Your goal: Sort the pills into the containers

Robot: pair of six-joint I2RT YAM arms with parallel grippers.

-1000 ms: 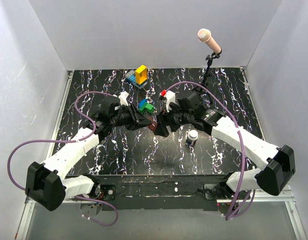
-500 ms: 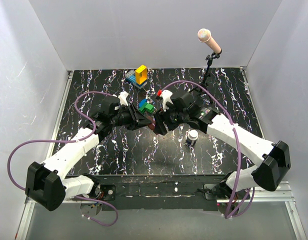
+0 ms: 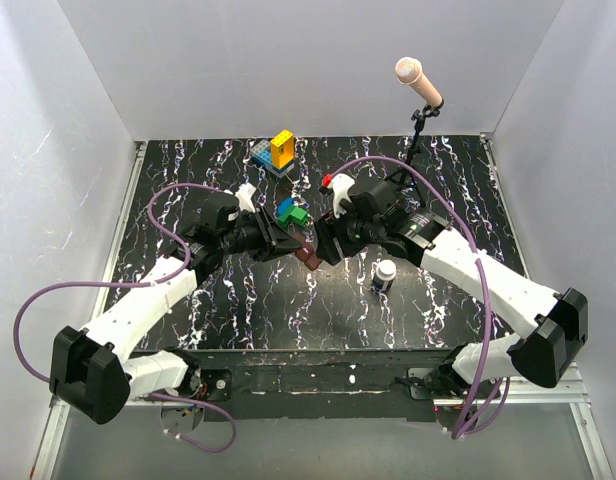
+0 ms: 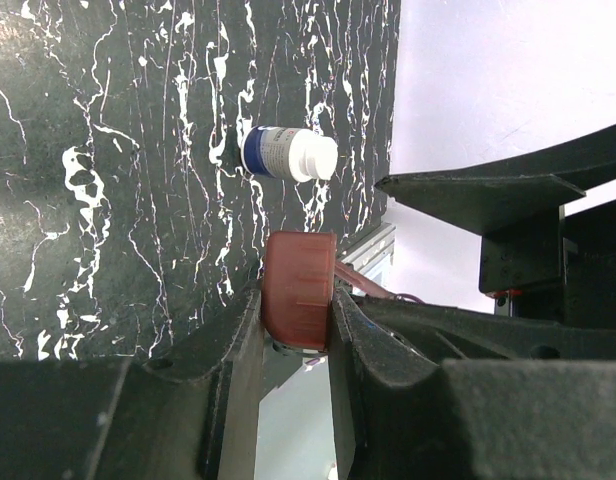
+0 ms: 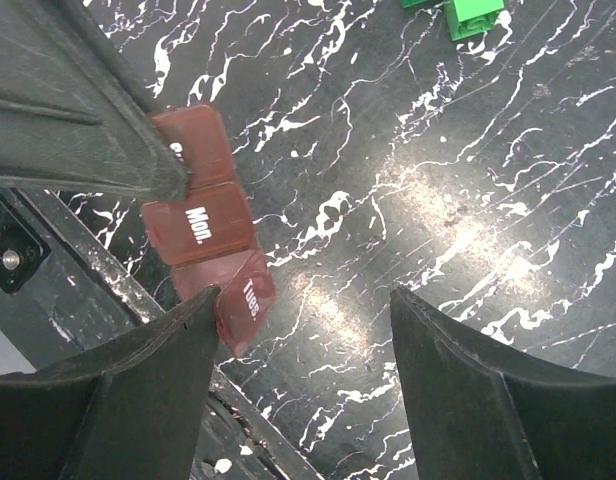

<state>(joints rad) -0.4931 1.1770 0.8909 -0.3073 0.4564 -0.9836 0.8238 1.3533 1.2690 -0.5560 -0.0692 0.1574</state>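
The brown pill box [image 3: 308, 256] is held off the table at the middle. My left gripper [image 3: 292, 245] is shut on its end; in the left wrist view the box [image 4: 299, 280] sits pinched between both fingers [image 4: 238, 340]. In the right wrist view the box [image 5: 200, 225] shows lids marked "Mon." and "Tues."; the "Tues." lid [image 5: 243, 300] is tilted away from the row. My right gripper [image 3: 324, 246] is open [image 5: 306, 300], its left fingertip [image 5: 203, 310] right beside the "Tues." lid. No pills show.
A small dark bottle with a white cap [image 3: 385, 275] stands right of the grippers and shows in the left wrist view [image 4: 288, 155]. Green and blue blocks [image 3: 292, 212] lie just behind; a yellow and blue block stack [image 3: 278, 150] and a microphone stand [image 3: 418, 130] are at the back.
My right gripper moved a little left, then back right and away from the box. More of the brown box shows now. The left arm has barely moved.
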